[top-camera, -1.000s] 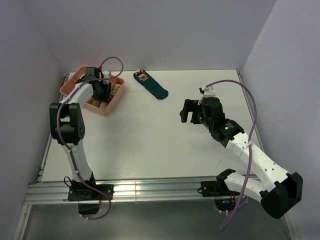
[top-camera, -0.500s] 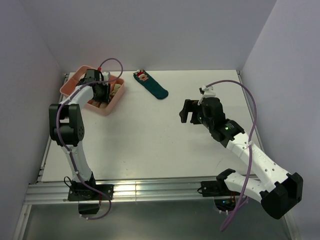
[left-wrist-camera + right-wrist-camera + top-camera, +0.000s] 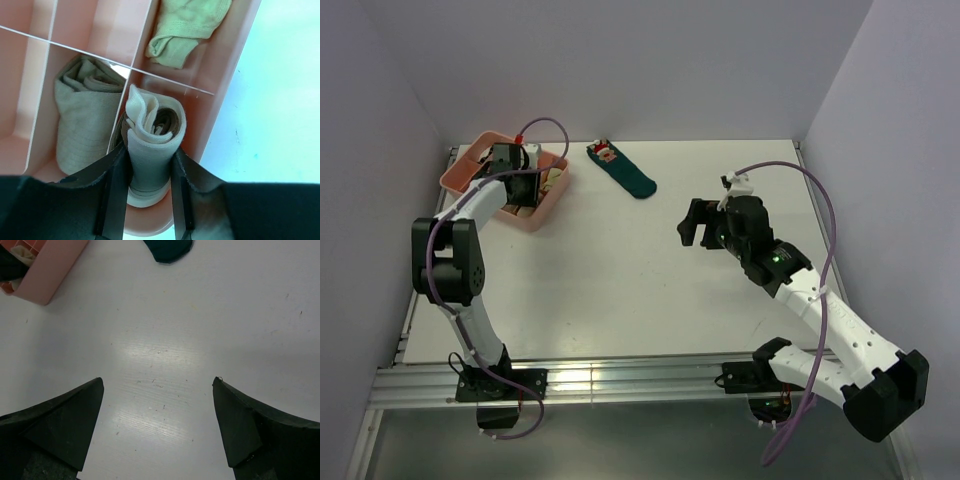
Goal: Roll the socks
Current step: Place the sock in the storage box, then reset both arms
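In the left wrist view a rolled sock (image 3: 155,120), cream outside with dark brown bands showing in its coil, stands on end in a near-right compartment of the pink tray (image 3: 235,85). My left gripper (image 3: 150,155) is shut on this roll, one finger on each side. A plain tan roll (image 3: 82,120) lies in the compartment to its left. In the top view the left gripper (image 3: 520,185) is down inside the tray (image 3: 460,175). My right gripper (image 3: 695,225) is open and empty above the bare table, also seen in its wrist view (image 3: 157,390).
A pale green sock (image 3: 187,25) lies in the tray's far compartment. A dark teal sock with a red-and-white figure (image 3: 625,172) lies flat on the table right of the tray; its toe shows in the right wrist view (image 3: 167,249), as does the tray's corner (image 3: 47,270).
The left arm's elbow has swung down and to the left while its gripper stays in the tray. The right arm has barely moved.
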Available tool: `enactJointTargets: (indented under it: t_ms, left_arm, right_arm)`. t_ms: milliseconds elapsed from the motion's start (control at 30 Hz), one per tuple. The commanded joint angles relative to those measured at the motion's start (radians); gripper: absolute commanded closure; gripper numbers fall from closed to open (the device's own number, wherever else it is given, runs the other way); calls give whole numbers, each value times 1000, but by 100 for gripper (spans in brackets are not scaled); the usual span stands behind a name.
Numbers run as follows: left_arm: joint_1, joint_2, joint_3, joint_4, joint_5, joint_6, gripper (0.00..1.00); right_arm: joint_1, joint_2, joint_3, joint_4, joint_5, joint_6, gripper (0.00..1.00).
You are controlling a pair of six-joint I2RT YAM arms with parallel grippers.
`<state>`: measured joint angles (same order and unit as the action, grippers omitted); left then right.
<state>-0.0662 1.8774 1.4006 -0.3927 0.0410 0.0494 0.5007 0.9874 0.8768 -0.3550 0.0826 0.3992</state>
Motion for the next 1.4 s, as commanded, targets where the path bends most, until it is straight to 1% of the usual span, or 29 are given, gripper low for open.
enactJointTargets:
  t_ms: [0,33,67,100,167,200,233,267,300,367,400,433,467,500,533,633,700,867,1000,1033,1067,1133,1167,1200,1300,1333,1367]
  left_arm:
    - [-4,35,6,-14,74,-3,65]
    - [-3,49,24,-23,83,0,65]
    - [-3,64,35,-34,106,7,68]
    - [-3,92,47,-60,124,12,75]
    - [-3,114,69,-69,157,23,78]
    - [-3,132,72,-66,143,21,78]
    - [-1,144,84,-77,135,20,77]
    - [-1,157,89,-81,126,18,74]
    - [5,170,90,-78,106,14,65]
    - [11,172,92,-75,96,0,61]
    - [11,164,90,-72,67,-9,60]
    - [9,151,83,-61,60,-13,59]
    - [8,137,77,-54,48,-14,45]
    - [5,111,72,-51,37,-17,38]
    - [3,98,64,-48,10,-16,37]
    - [-1,54,49,-29,-29,-13,37]
    - [-3,22,40,-11,-21,-14,37]
    - [-6,-29,17,-6,-10,-20,44]
    - [-7,-107,-5,20,-24,-42,47]
    - [-7,-124,-2,25,-33,-42,46]
    - [-7,-158,0,26,-36,-84,46]
    - [-7,-198,11,23,-36,-117,45]
    - [-7,-242,14,25,-36,-132,43]
    - [-6,-267,15,25,-77,-161,42]
    - [-7,-372,32,2,-125,-215,39]
    - [-6,-398,37,-11,-166,-224,39]
    - [-6,-456,41,-26,-187,-232,37]
  right_arm:
    - [-8,-35,-5,31,-14,23,4]
    - [-8,-35,-10,31,-14,26,4]
    - [-8,-41,-13,34,-15,30,4]
    - [-8,-44,-16,34,-15,32,4]
    - [-8,-50,-18,28,-14,36,4]
    - [-8,-55,-21,25,-12,36,4]
    - [-8,-58,-22,25,-11,38,4]
    - [-8,-65,-27,22,-10,41,4]
    - [-8,-70,-30,21,-10,41,4]
    - [-10,-78,-38,18,-12,46,4]
    - [-8,-79,-38,16,-14,47,4]
    - [-8,-79,-38,13,-12,47,4]
    - [-8,-81,-36,7,-12,47,4]
    - [-8,-79,-35,5,-14,47,4]
    - [-8,-78,-35,5,-15,47,4]
    - [-8,-70,-33,11,-23,47,4]
    - [-8,-63,-27,11,-27,46,4]
    - [-10,-44,-21,17,-47,47,4]
    - [-10,-46,-13,18,-49,50,5]
    - [-7,-50,-9,17,-47,47,5]
    - [-8,-53,2,11,-41,46,5]
    - [-8,-62,17,-1,-23,38,5]
    - [-8,-69,37,-9,-14,33,4]
    - [-10,-70,48,-16,-3,30,4]
    - [-8,-92,115,-67,69,10,4]
    - [-8,-104,134,-96,106,-3,4]
    - [-10,-113,177,-110,132,-10,4]
